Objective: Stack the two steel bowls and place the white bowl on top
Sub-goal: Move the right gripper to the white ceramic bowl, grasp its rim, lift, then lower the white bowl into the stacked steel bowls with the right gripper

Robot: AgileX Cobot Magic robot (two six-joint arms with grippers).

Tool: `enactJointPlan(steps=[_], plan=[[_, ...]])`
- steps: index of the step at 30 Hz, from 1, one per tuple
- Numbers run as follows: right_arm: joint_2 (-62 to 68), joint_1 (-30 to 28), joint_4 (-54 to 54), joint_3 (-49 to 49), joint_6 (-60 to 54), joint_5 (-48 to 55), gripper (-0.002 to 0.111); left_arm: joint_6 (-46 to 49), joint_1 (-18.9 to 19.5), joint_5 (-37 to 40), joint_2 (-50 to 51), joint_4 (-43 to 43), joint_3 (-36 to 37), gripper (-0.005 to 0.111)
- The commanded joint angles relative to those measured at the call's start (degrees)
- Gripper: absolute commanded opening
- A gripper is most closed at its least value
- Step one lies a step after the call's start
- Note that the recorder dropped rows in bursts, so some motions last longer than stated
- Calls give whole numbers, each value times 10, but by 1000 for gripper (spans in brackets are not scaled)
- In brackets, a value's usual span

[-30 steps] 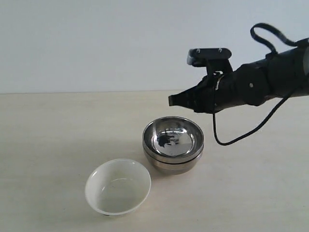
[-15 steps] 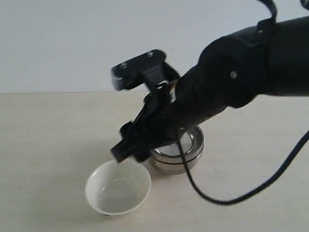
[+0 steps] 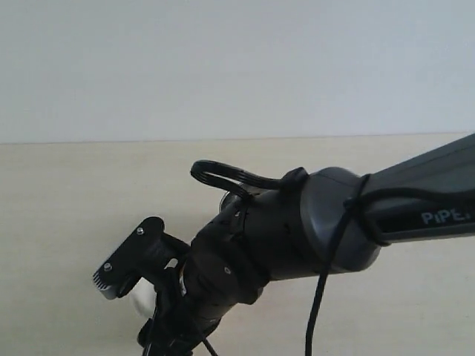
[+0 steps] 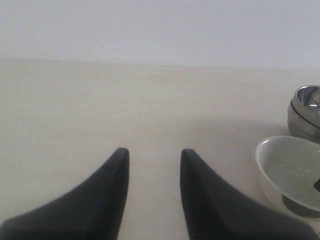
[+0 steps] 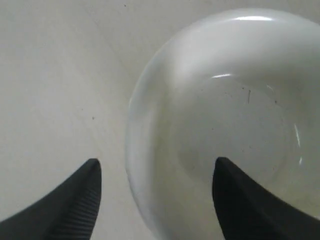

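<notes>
The right end effector (image 5: 155,167) is spread and straddles the rim of the white bowl (image 5: 225,100). One finger stands outside the bowl wall, over the desk (image 5: 50,75). The other stands over the cream interior. A gap shows between each finger and the rim, so nothing is gripped.

The left end effector (image 4: 152,160) is also spread, with only bare desk between its fingers. The white bowl stands upright on the desk off to one side, clear of both fingers. Just beyond it stand the two steel bowls (image 4: 305,112), one nested inside the other. Whether they touch the white bowl cannot be determined.

In the exterior view, the right arm (image 3: 312,230) is nearest the lens. It runs from the right edge down to the lower left of the frame. Its wrist camera (image 3: 126,268) sits at the lower left. Next to it, only a pale sliver of the white bowl shows. The arm hides the steel bowls. The desk crosses the middle of the frame, and a plain wall (image 3: 237,67) fills the upper half.
</notes>
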Motion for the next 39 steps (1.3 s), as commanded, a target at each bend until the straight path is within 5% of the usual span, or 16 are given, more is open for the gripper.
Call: enactJointPlan(steps=[1,5,18,28,39], plan=[[20,1,-14,2,-7,-33,40,3,2,0,-2,-1,2,32],[19,1,-14,2,-17,-56,0,3,2,0,-2,-1,2,32],[19,74,-91,-171,-31,166,0,3,2,0,-2,-1,2,32],[10,72,-493,-212,299,292,0,3,2,0,-2,-1,2,32],[0,-53,-396,-212,321,269,0,3,2,0,-2,-1,2,32]])
